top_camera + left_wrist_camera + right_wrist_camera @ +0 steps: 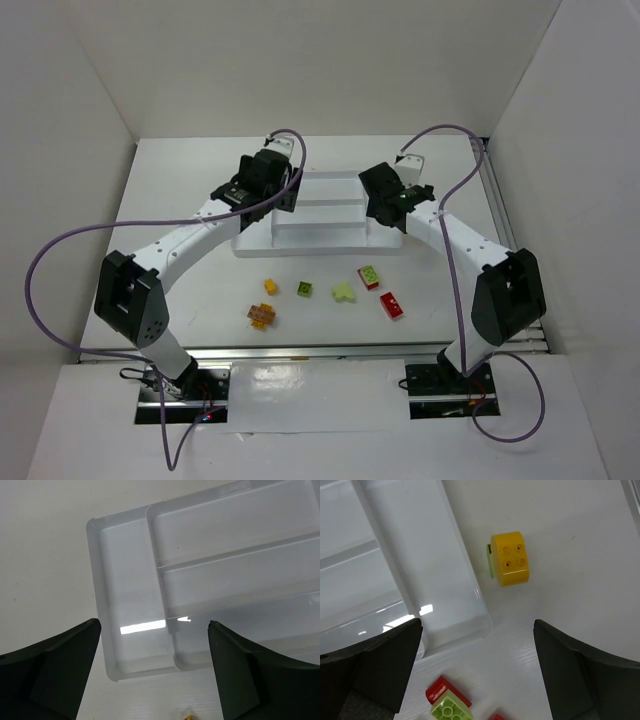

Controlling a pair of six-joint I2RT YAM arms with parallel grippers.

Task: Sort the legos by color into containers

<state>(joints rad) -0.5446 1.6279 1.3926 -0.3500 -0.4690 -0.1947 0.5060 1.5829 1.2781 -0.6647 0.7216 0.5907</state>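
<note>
- One white tray (pixel 330 247) with compartments lies far-centre on the tabletop (pixel 210 275)
- Six legos (pixel 345 293) lie loose near it
- A seventh, the yellow brick (pixel 510 558), lies beside its right end
- Left gripper (pixel 154 626): spread wide, empty, above the tray's left end
- Right gripper (pixel 477 625): spread wide, empty

You've got a white table (pixel 320 330): white tray (pixel 320 247) mid-frame, loose bricks (pixel 345 293) scattered below it, one yellow brick (pixel 510 558) beside its edge.

Bright, even overhead light; glare streaks on the tray (pixel 130 605).
</note>
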